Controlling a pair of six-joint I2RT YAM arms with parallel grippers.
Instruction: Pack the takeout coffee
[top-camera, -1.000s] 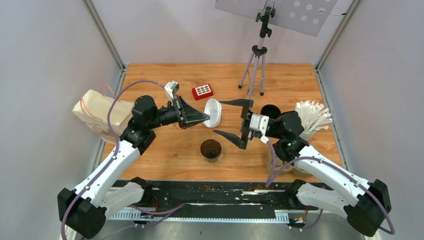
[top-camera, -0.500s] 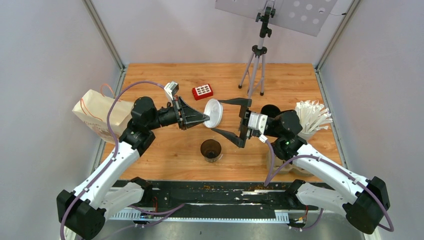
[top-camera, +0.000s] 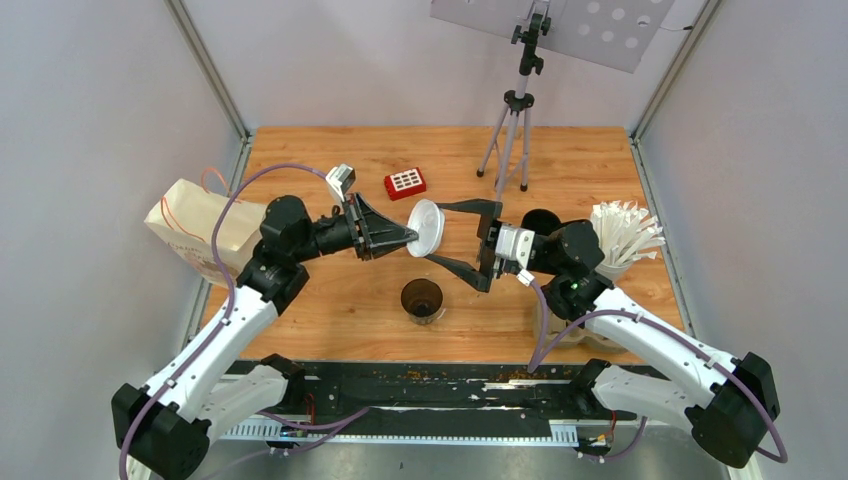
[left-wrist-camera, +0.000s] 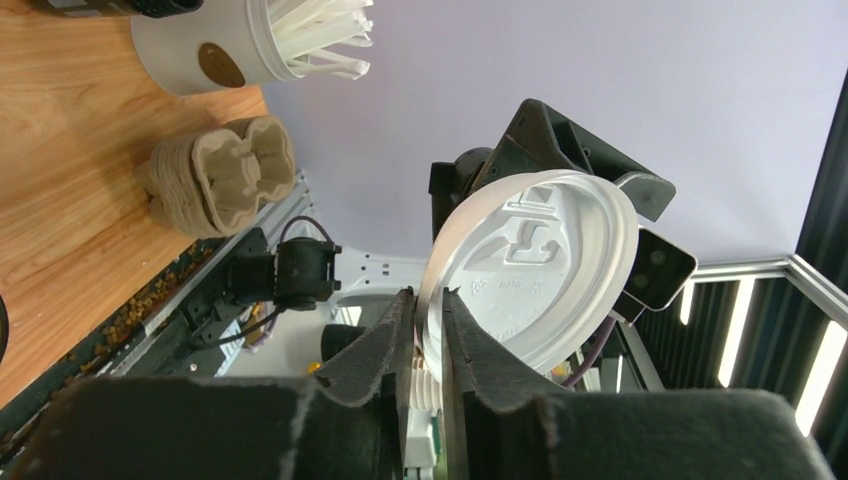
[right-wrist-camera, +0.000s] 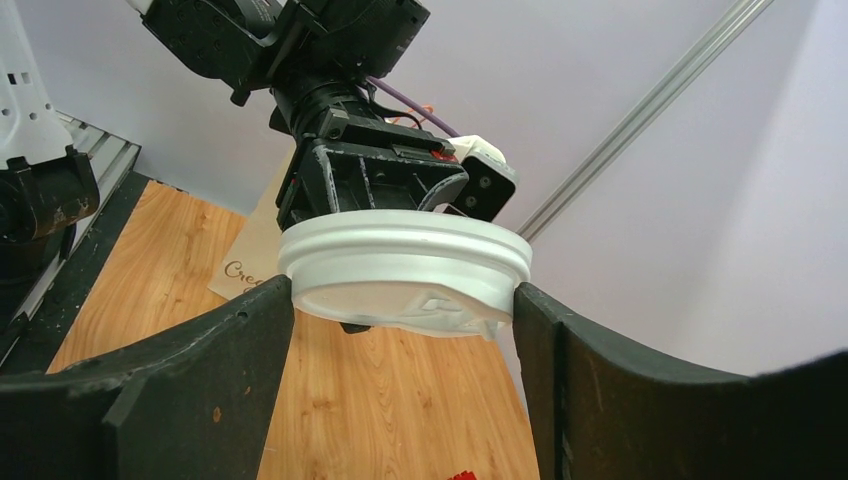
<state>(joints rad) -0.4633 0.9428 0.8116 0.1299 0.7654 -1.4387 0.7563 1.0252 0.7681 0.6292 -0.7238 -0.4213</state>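
Note:
A round white lid (top-camera: 425, 225) hangs on edge in the air above the table's middle. My left gripper (top-camera: 412, 236) is starting to open at its rim, the edge still between the pads (left-wrist-camera: 430, 300). My right gripper (top-camera: 436, 232) spans the lid (right-wrist-camera: 405, 260) across its width, and both fingers touch the rim (right-wrist-camera: 403, 290). Below the lid, a black cup (top-camera: 422, 298) stands upright on the table, lidless. A second black cup (top-camera: 541, 222) shows partly behind the right arm.
A brown paper bag (top-camera: 195, 228) lies at the left edge. A white cup of wrapped straws (top-camera: 620, 235) stands at the right, a moulded cardboard cup tray (left-wrist-camera: 220, 180) near it. A red block (top-camera: 405, 182) and a tripod (top-camera: 512, 130) sit further back.
My right gripper has narrowed around the lid until its fingers meet the rim. The left gripper has stayed put with the lid.

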